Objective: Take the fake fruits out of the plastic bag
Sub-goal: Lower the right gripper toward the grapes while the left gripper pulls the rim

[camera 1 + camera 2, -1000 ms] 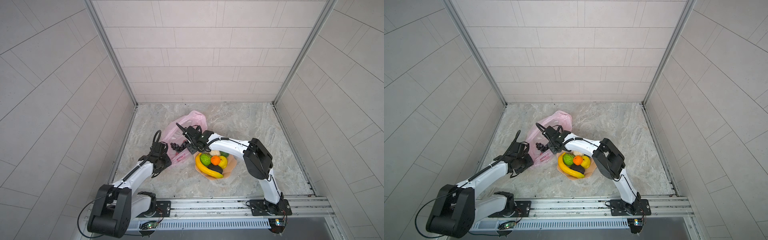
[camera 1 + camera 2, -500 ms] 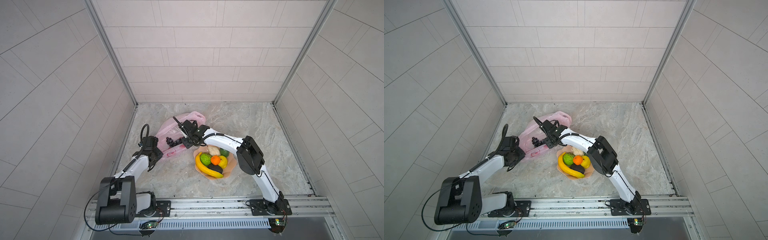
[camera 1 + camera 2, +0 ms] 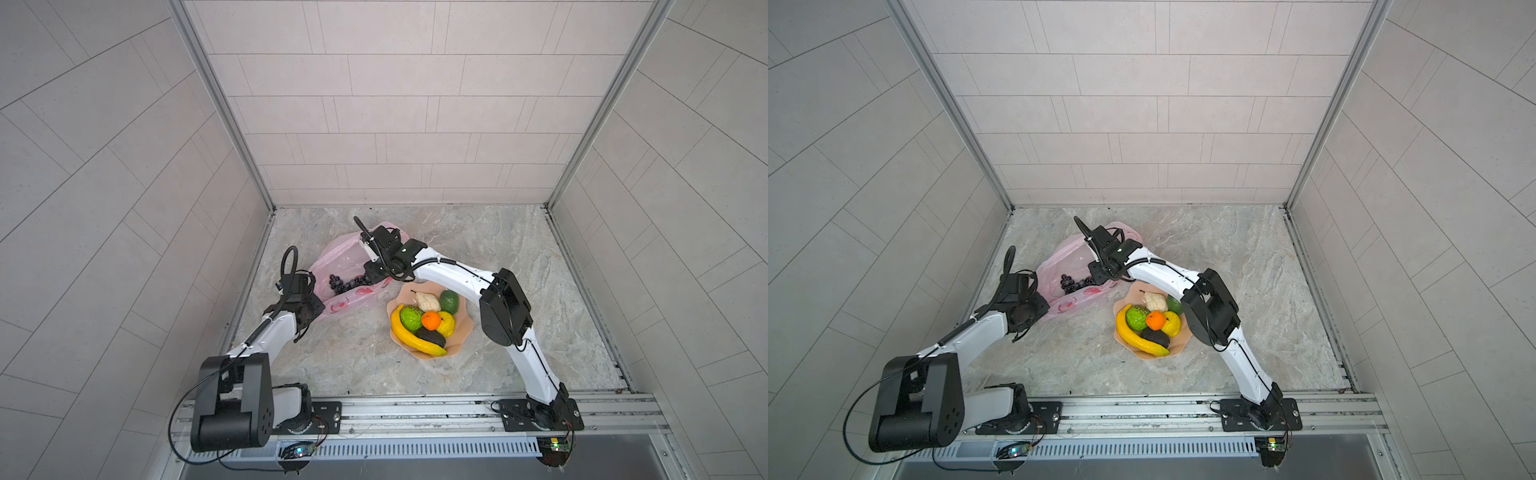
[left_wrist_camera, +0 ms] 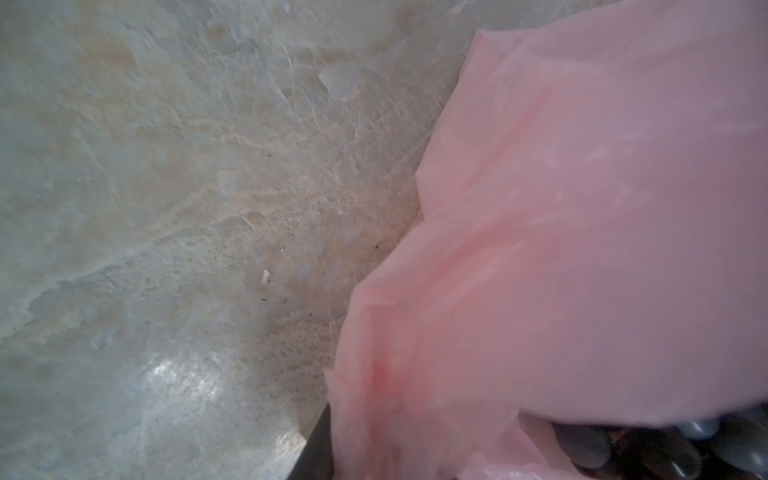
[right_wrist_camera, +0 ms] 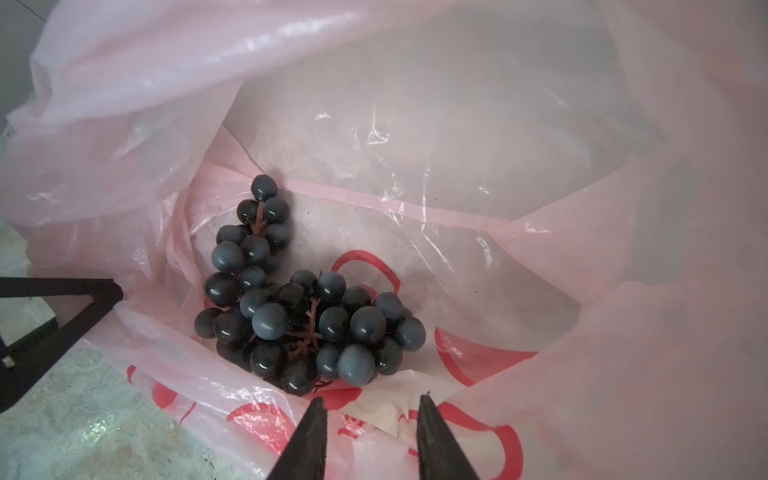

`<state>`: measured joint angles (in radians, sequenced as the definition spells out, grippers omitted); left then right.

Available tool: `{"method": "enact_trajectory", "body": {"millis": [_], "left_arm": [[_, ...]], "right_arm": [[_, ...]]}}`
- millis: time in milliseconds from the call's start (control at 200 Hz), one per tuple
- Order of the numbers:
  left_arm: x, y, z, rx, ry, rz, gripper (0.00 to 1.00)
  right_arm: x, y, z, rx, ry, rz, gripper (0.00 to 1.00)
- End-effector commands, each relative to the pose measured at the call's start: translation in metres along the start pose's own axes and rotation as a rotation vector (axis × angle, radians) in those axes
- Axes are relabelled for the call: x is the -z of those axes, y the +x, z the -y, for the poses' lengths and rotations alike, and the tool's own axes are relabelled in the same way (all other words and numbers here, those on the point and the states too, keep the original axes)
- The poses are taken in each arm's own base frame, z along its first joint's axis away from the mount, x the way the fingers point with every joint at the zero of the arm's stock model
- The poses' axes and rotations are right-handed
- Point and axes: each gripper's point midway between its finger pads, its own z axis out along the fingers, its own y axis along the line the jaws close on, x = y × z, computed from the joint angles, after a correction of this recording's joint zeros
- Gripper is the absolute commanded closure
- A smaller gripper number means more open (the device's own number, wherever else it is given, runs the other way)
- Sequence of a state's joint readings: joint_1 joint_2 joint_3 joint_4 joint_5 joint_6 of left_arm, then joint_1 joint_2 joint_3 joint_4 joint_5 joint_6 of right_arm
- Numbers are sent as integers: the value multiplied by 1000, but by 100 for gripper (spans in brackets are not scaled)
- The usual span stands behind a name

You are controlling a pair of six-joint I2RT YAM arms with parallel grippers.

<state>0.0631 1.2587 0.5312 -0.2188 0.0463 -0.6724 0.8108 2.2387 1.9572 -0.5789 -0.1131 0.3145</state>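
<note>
The pink plastic bag (image 3: 332, 266) (image 3: 1059, 266) lies on the stone floor with its mouth held wide. A dark purple grape bunch (image 5: 299, 316) (image 3: 347, 282) rests inside it. My right gripper (image 5: 372, 405) (image 3: 365, 277) hovers at the mouth just short of the grapes, jaws apart over the printed film and gripping nothing. My left gripper (image 3: 321, 302) is at the bag's near left edge. Pink film (image 4: 582, 249) drapes over its jaws and bunches against one dark finger (image 4: 316, 449), so it is shut on the bag. Its finger (image 5: 62, 316) also shows in the right wrist view.
A peach scalloped bowl (image 3: 461, 332) (image 3: 1183, 340) stands right of the bag, under my right forearm. It holds a banana (image 3: 415, 338), a bumpy green fruit (image 3: 411, 316), an orange (image 3: 431, 320), a lemon (image 3: 446, 323), a cream pear (image 3: 428, 301) and avocados. Tiled walls close in the left, right and back.
My left gripper slid left and back along the bag's edge and its jaws narrowed on the film. My right gripper moved deeper toward the bag mouth with its jaws a little narrower.
</note>
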Motion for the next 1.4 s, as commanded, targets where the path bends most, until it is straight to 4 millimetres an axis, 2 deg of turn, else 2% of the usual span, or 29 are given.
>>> {"method": "enact_trajectory", "body": {"millis": [0, 200, 460, 675, 751, 856, 946, 1036, 1146, 1251, 1396], "left_arm": [[-1, 2, -5, -21, -26, -1, 73], [-4, 4, -8, -18, -41, -13, 72], [-4, 4, -14, -11, -66, -4, 72], [-4, 6, -4, -35, -17, -13, 71], [-2, 7, 6, -66, 7, -7, 71], [0, 19, 15, -137, -5, -22, 69], [3, 28, 24, -168, 12, -50, 64], [5, 29, 24, -185, -6, -36, 57], [4, 31, 27, -217, -23, -28, 52], [1, 33, 31, -261, -55, -24, 50], [-5, 39, 31, -270, -70, -50, 50]], "right_arm": [[-12, 33, 5, 50, 32, -74, 67], [-24, 54, 17, 94, 82, -124, 70], [-44, 51, 33, 83, 102, -142, 70], [-56, 57, 39, 102, 130, -189, 70], [-54, 51, 42, 90, 124, -177, 69], [-43, 37, 42, 75, 107, -152, 67], [-27, 22, 36, 73, 87, -118, 65], [-9, 6, 30, 49, 66, -69, 64], [4, -9, 26, 14, 57, -20, 61], [7, -16, 30, -8, 78, -4, 59], [-1, -19, 39, -56, 85, -10, 57]]}}
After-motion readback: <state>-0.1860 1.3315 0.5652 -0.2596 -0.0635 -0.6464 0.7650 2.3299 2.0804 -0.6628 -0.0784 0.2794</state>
